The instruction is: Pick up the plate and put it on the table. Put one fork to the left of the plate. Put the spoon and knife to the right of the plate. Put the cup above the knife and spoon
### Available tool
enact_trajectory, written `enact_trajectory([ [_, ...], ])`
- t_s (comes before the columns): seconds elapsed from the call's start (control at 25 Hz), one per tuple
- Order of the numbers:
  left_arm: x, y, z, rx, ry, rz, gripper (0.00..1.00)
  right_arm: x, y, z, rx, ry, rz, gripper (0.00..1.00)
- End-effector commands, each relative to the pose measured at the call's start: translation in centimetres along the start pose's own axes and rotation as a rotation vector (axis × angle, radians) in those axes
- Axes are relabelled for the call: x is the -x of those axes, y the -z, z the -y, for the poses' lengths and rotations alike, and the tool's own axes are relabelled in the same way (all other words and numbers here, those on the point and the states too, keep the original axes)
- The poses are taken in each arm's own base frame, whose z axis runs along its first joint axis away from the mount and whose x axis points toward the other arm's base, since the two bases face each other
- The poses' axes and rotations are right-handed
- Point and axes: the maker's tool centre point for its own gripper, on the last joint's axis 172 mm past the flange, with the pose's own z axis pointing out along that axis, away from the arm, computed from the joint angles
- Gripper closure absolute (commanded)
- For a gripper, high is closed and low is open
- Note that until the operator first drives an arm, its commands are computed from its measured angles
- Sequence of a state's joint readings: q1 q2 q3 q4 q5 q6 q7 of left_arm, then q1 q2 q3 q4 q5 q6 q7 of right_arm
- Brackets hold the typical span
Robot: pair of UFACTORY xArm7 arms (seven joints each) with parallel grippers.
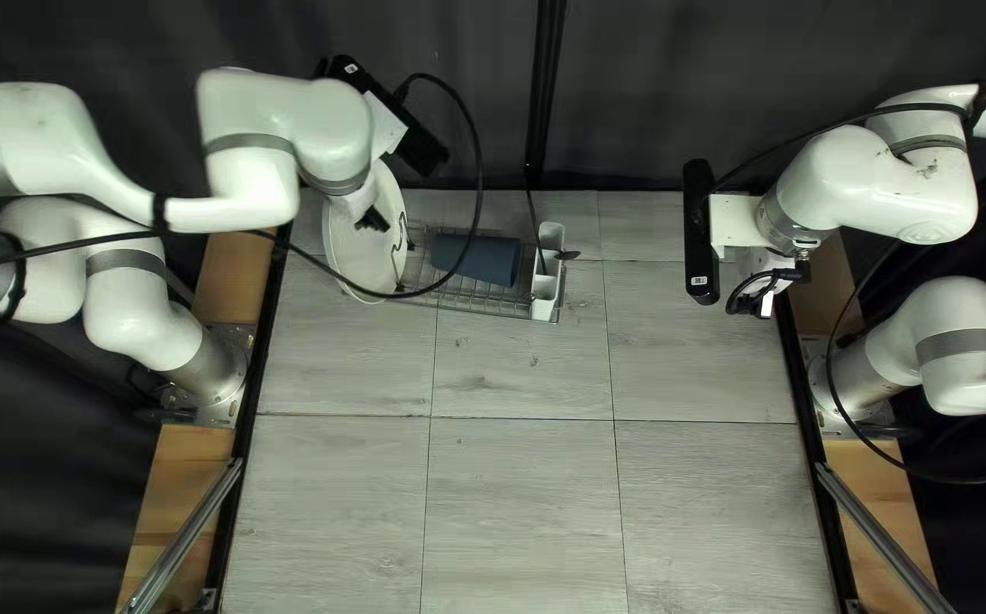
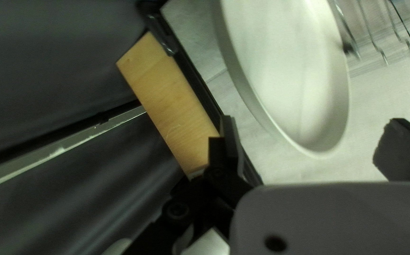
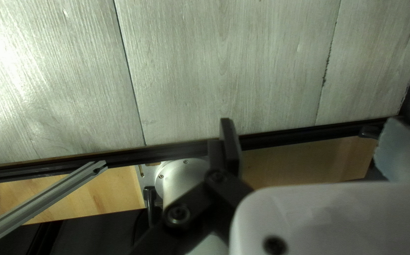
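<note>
One plate [image 1: 359, 245], white, round: stood tilted on its edge at the left end of a wire rack [image 1: 476, 308], near the far left corner of the tabletop [image 1: 516, 489] in the top left view. Step in hand, as judged: the fetching of this plate, the first item of the setting, no piece of which was yet laid.

Next move, as judged: left pincer to be brought to the plate's rim, one finger on each face, then closed; plate to be raised clear of the wires and laid flat toward the middle of the tabletop.

One left arm [image 1: 283, 119]: reached from its base over the far left corner, wrist above the plate, pincer slanted. Left pincer [image 2: 311, 123]: open, fingers wide apart, holding nothing; plate ahead of it, not gripped.

One right arm [image 1: 874, 188]: raised and bent over the right border, wrist turned downward, well apart from the rack. Right pincer [image 3: 310, 122]: open, holding nothing, apparently waiting.

Also listed: one cup [image 1: 493, 260], dark blue, lying on its side in the rack, beside the plate; one cutlery holder [image 1: 545, 284], white, at the rack's right end; one dark utensil [image 1: 568, 256], protruding from the holder, kind not discernible.
</note>
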State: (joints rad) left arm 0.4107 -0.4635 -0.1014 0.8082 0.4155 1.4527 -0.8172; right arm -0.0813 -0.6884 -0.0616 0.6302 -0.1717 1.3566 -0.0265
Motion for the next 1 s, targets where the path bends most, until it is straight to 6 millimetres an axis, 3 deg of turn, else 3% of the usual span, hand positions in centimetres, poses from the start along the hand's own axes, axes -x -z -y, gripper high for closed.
enact_trajectory([
  [0.04,-0.4,-1.5,0.3,-0.038,0.048,-0.012,0.00,0.0,0.0,0.0,0.000,0.000,0.000,0.00],
  [0.44,0.2,-4.6,0.9,-0.092,0.081,-0.006,0.00,0.0,0.0,0.0,0.000,0.000,0.000,0.00],
  [0.52,0.2,-5.0,1.0,-0.094,0.084,0.001,0.49,0.0,0.0,0.0,0.000,0.000,0.000,0.00],
  [0.56,0.1,-5.1,1.1,-0.095,0.085,0.003,1.00,0.0,0.0,0.0,0.000,0.000,0.000,0.00],
  [0.84,0.0,-4.9,1.1,-0.113,0.099,0.003,1.00,0.0,0.0,0.0,0.000,0.000,0.000,0.00],
  [1.0,0.1,-2.8,2.2,-0.128,0.109,-0.015,1.00,0.0,0.0,0.0,0.000,0.000,0.000,0.00],
])
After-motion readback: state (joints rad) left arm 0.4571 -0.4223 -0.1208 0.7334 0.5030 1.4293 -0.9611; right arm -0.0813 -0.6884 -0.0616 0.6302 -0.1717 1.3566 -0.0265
